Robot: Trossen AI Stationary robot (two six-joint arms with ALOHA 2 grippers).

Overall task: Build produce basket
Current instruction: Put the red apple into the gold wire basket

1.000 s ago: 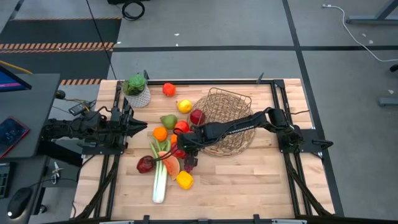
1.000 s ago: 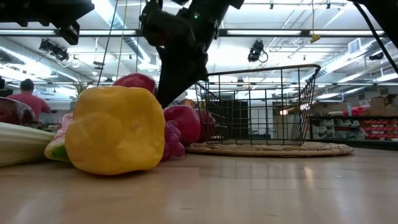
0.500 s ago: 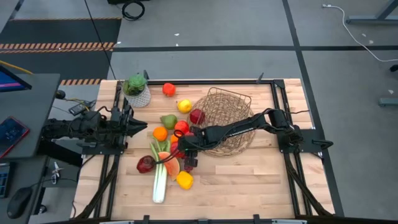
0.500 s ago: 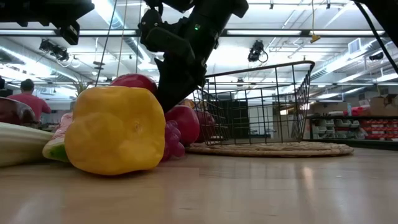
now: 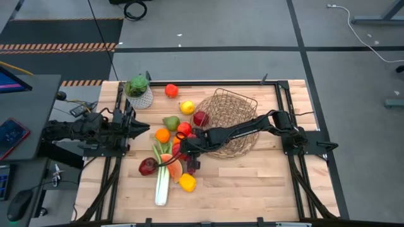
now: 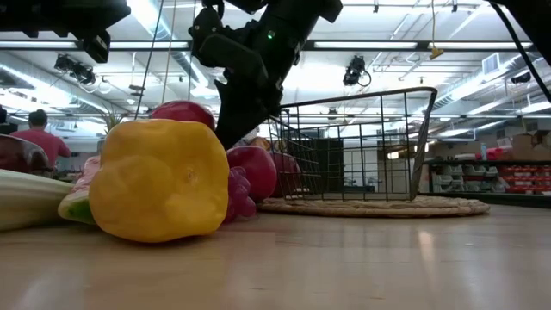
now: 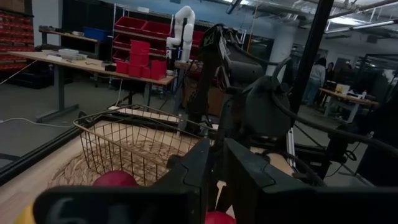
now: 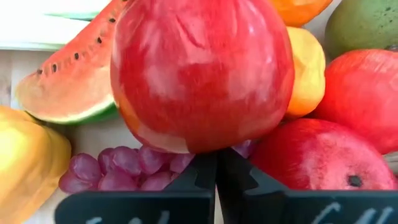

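The basket stands on the table's far right half, and my right arm reaches across its near side. The produce lies in a heap to its left: a red apple, grapes, a watermelon slice, a yellow pepper, celery, an orange, a pear and a lemon. My right gripper is shut and slants down into the heap, its tips right at the red apple. My left gripper waits slightly open at the table's left edge. My right gripper has its shut fingertips at the near underside of the red apple, slanting down from the table's right. I cannot tell whether they touch the apple. The apple rests on the other fruit in the heap.
A white netted pot with a green plant stands at the far left, and a red fruit lies beside it. Another red apple lies against the basket's left side. Bare wood shows along the near right.
My right gripper has stayed over the heap, and its wrist has tipped and rolled a little. The fruit keeps its place.
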